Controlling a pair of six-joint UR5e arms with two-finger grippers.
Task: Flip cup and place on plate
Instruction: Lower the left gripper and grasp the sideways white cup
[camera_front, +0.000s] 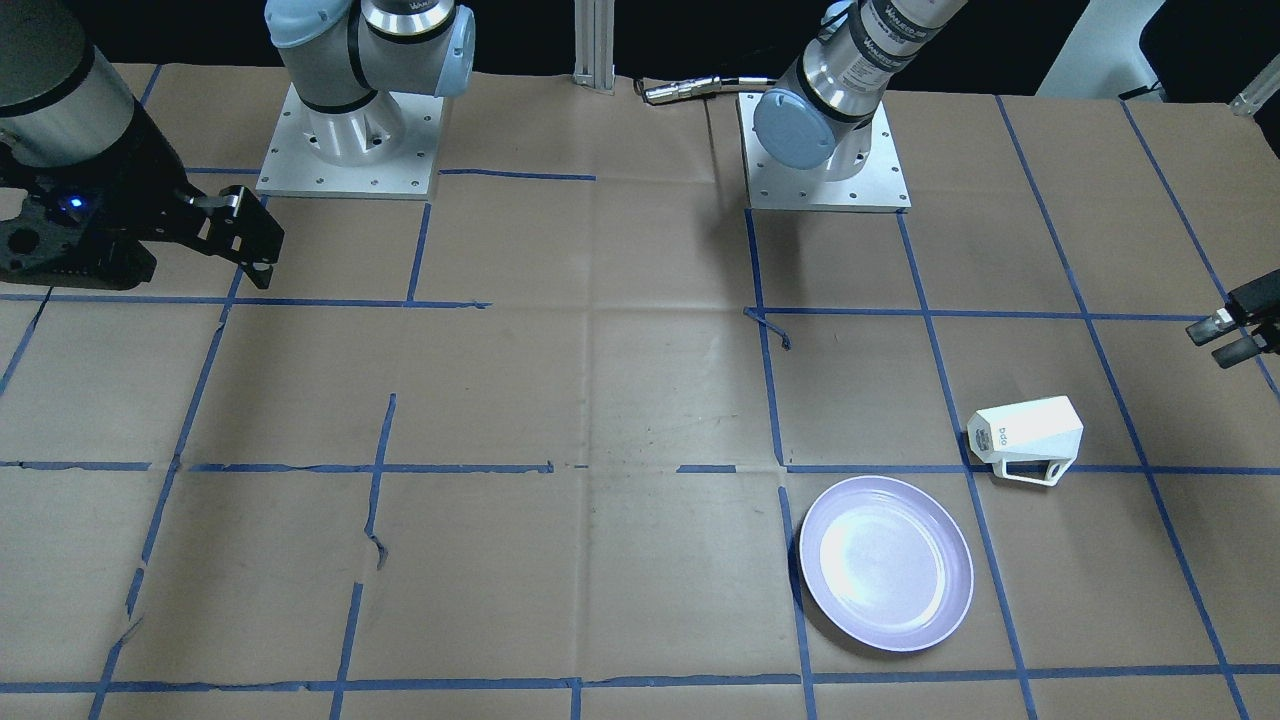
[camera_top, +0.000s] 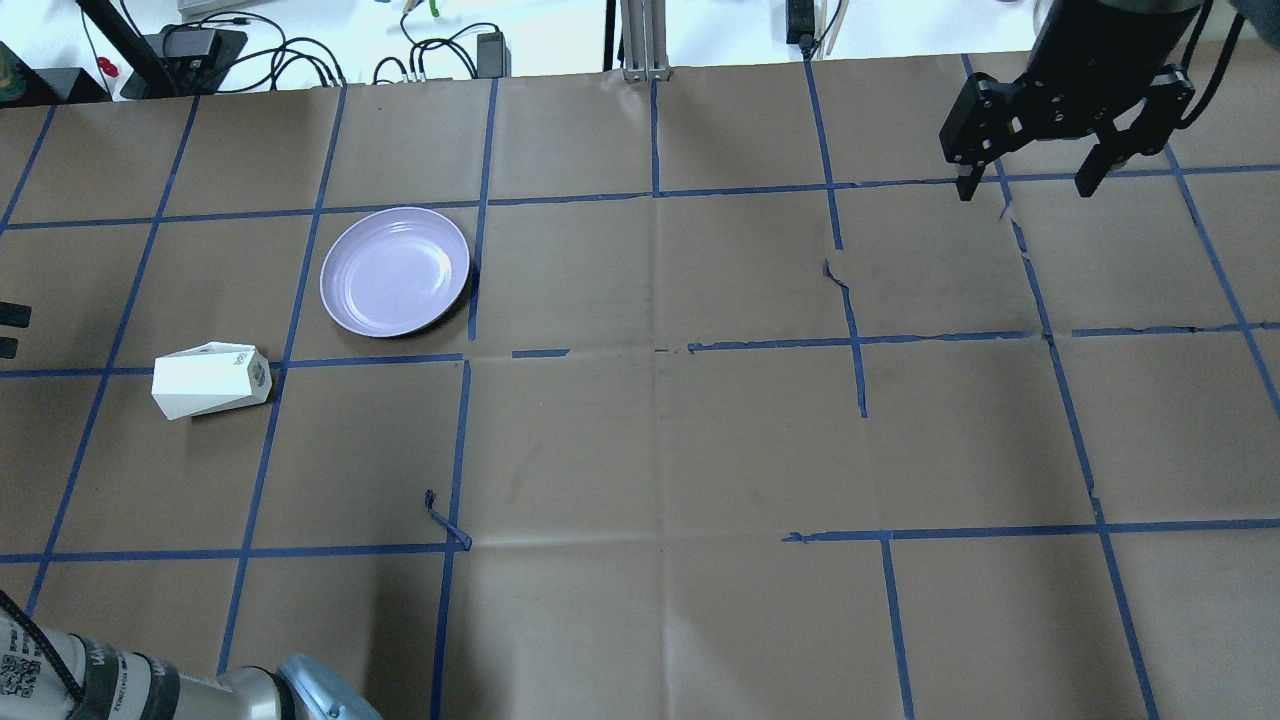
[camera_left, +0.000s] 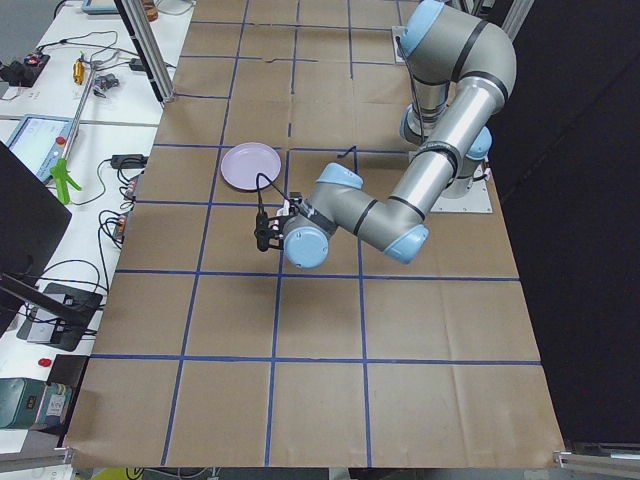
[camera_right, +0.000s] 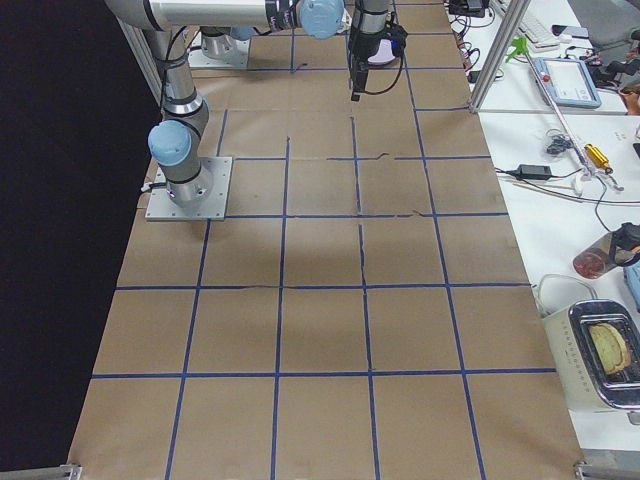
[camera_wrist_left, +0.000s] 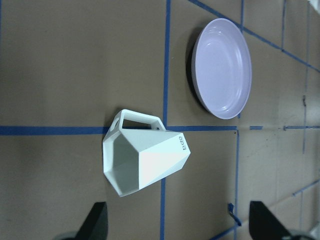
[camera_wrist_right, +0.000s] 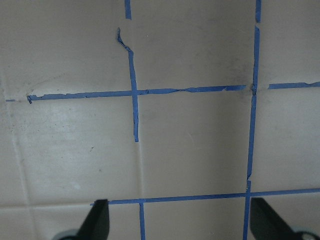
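Note:
The white faceted cup (camera_front: 1025, 432) lies on its side on the brown paper, apart from the plate, and also shows in the overhead view (camera_top: 210, 378). In the left wrist view the cup (camera_wrist_left: 145, 157) shows its open hexagonal mouth, with the handle to one side. The lavender plate (camera_front: 886, 562) sits flat and empty nearby (camera_top: 395, 270) (camera_wrist_left: 223, 67). My left gripper (camera_front: 1226, 338) is open and empty, hovering a short way from the cup's mouth. My right gripper (camera_top: 1027, 185) is open and empty, far across the table (camera_front: 255, 242).
Blue tape lines grid the brown paper. The two arm bases (camera_front: 350, 135) (camera_front: 825, 150) stand at the robot's edge. A loose curl of tape (camera_top: 447, 522) sticks up near the cup's square. Cables and desks lie beyond the far edge (camera_top: 300, 50).

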